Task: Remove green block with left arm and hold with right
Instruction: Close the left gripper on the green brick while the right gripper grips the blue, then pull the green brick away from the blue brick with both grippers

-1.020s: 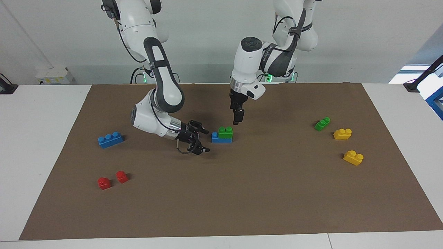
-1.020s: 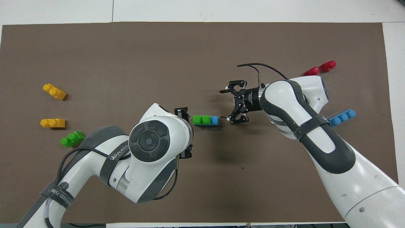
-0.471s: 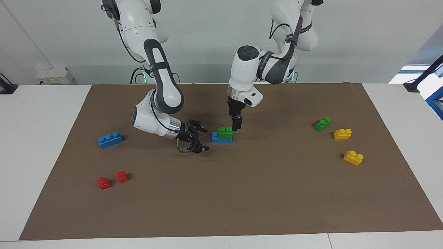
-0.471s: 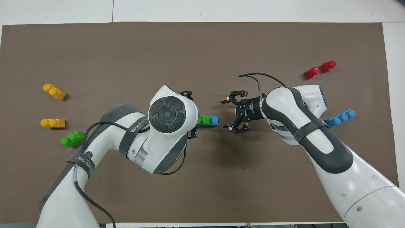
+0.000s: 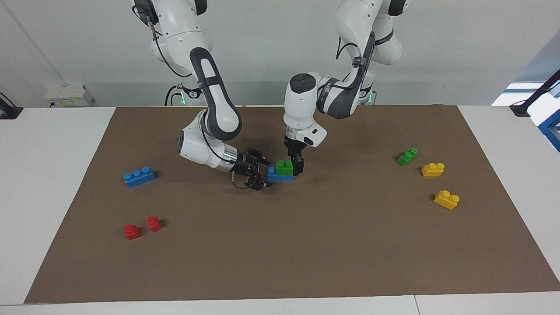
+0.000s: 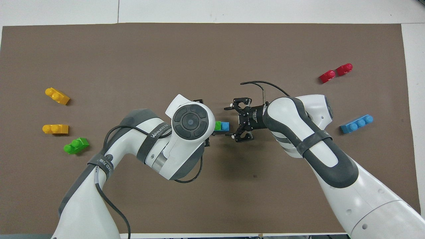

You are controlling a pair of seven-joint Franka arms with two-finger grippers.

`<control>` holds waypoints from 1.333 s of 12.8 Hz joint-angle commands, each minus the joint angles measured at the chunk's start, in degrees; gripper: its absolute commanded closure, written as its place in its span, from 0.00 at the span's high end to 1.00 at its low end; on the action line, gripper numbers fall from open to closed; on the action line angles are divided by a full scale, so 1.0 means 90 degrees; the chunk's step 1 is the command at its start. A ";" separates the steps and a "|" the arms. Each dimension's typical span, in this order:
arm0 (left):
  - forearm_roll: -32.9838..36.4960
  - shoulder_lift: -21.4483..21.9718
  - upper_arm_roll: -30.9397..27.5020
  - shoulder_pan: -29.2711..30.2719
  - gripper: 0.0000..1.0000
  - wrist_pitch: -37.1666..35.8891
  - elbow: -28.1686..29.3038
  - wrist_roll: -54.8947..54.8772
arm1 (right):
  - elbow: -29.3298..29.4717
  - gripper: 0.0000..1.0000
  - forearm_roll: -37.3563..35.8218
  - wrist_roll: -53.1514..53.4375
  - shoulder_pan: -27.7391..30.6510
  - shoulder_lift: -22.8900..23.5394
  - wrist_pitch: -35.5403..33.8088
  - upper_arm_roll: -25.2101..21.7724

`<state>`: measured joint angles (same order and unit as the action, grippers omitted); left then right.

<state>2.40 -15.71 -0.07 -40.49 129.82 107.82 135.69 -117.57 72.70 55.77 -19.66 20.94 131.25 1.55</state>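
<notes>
1. Centrally on the brown mat [image 5: 306,245] sits the green block [image 5: 284,167], a glossy, chunky plastic brick with round studs, stacked on a blue brick [image 5: 274,176] whose one stud stays bare toward the right arm's end.
2. Down beside the green block, at its end toward the left arm, stands the left gripper [image 5: 298,166], vertical, jaws open and holding nothing; a second ago it hung higher, clear of the stack.
3. Low at the blue brick's bare end, the right gripper [image 5: 261,173] slants down, jaws spread wide and empty; it has moved in closer since then.
4. Toward the left arm's end of the counter lie a slimmer green brick [image 5: 407,156] and two yellow bricks [image 5: 433,169], unmoved.
5. Toward the right arm's end, a long blue brick [image 5: 139,176] and two small red bricks [image 5: 131,231] are likewise unchanged.
</notes>
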 commanded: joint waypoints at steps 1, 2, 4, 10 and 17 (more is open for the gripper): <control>0.0124 -0.0071 -0.0071 -0.0110 1.00 0.0106 -0.0095 0.0226 | -0.0188 1.00 0.0418 -0.0142 -0.0236 -0.0101 0.0434 -0.0006; 0.0124 -0.0120 -0.0071 -0.0168 1.00 0.0126 -0.0085 0.0284 | -0.0188 1.00 0.0554 -0.0142 -0.0363 -0.0081 0.0619 -0.0006; 0.0182 -0.0188 -0.0071 -0.0276 1.00 0.0145 -0.0066 0.0460 | -0.0188 1.00 0.0653 -0.0133 -0.0423 -0.0071 0.0690 -0.0006; 0.0183 -0.0159 -0.0071 -0.0471 1.00 0.0330 0.0188 0.0733 | -0.0198 1.00 0.0653 -0.0142 -0.0296 -0.0071 0.0660 -0.0006; 0.0192 -0.0159 -0.0071 -0.0471 1.00 0.0360 0.0247 0.0773 | -0.0305 0.95 0.0663 -0.0142 -0.0306 -0.0042 0.0806 -0.0006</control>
<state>3.08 -17.32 -0.13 -44.00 131.56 109.07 141.25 -119.35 77.13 55.77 -22.89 20.98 136.98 0.99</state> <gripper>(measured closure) 0.000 0.000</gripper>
